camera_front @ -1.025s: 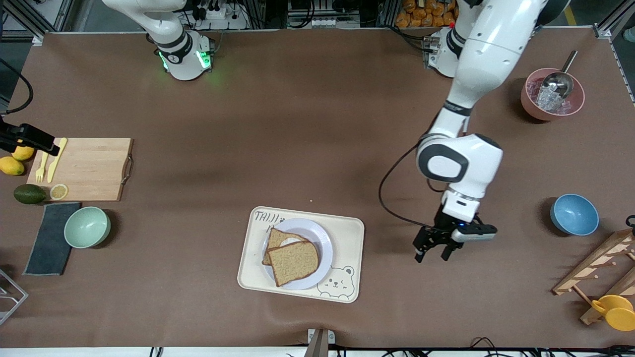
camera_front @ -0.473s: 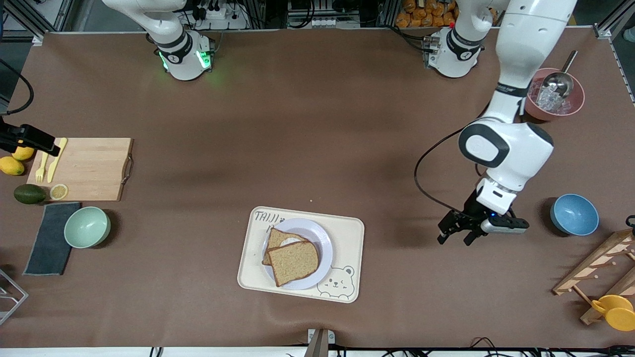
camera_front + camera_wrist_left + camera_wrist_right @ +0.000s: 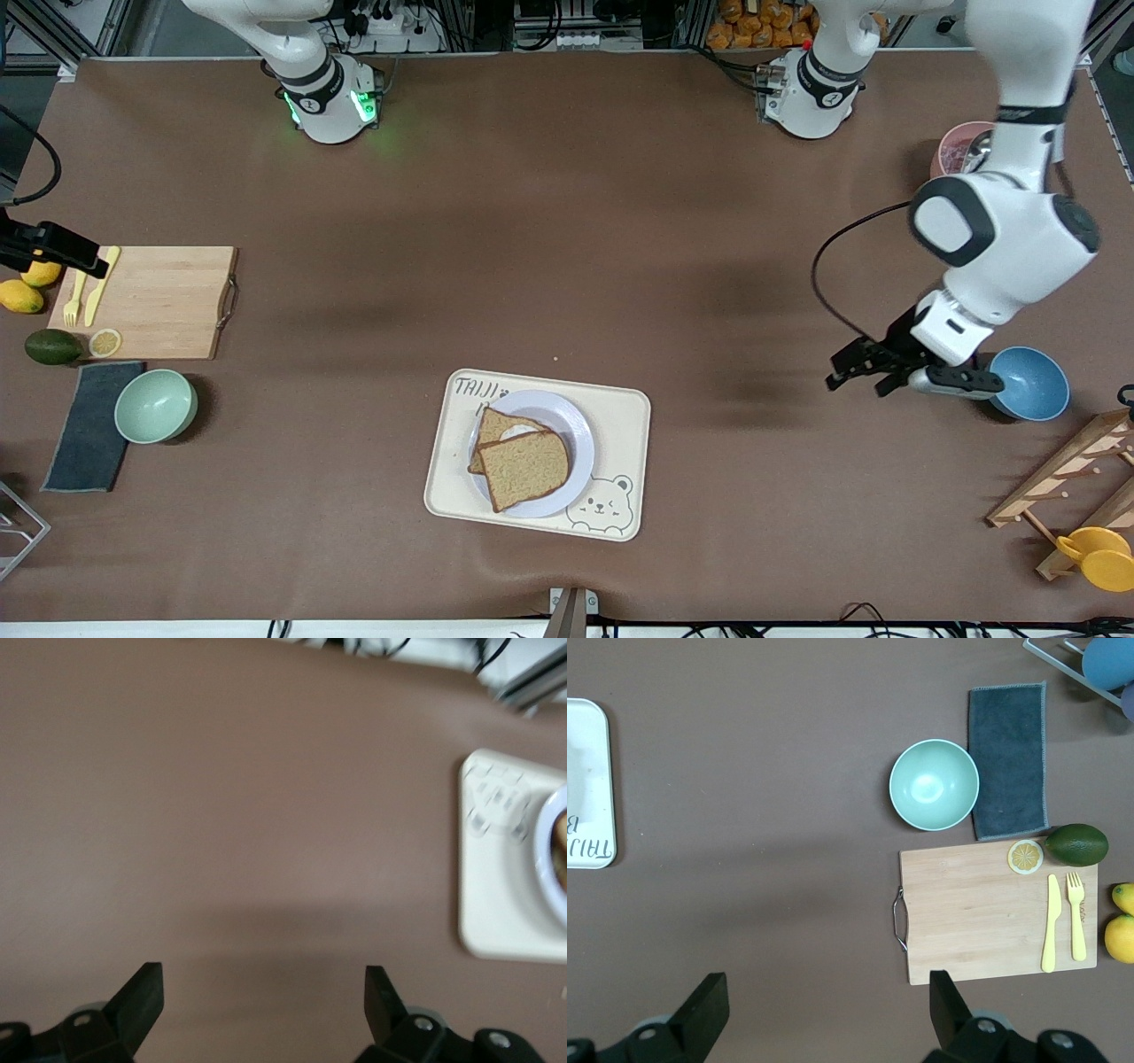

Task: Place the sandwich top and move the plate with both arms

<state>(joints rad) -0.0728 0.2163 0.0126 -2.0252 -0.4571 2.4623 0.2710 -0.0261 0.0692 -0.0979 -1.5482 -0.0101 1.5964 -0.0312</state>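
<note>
The sandwich top (image 3: 524,470), a plain brown slice, lies on the plate (image 3: 578,427), overlapping a second slice (image 3: 498,424) that bears a fried egg. The lavender-white plate sits on a cream bear-printed tray (image 3: 620,416). My left gripper (image 3: 859,381) hangs open and holds nothing, over bare table between the tray and a blue bowl (image 3: 1032,383). In its wrist view the left gripper (image 3: 263,983) has the tray (image 3: 496,904) and the plate's rim (image 3: 542,843) off to one side. The right gripper (image 3: 828,992) is open with nothing in it, high over the table; the front view shows it at its left edge.
A cutting board (image 3: 151,301) with yellow knife and fork, lemons, an avocado (image 3: 51,346), a mint bowl (image 3: 156,405) and a dark cloth (image 3: 89,425) lie toward the right arm's end. A pink bowl (image 3: 952,155) and a wooden rack (image 3: 1063,487) stand toward the left arm's end.
The left arm has swung away from the tray toward the blue bowl, its gripper staying open. The bread, plate and tray have not moved.
</note>
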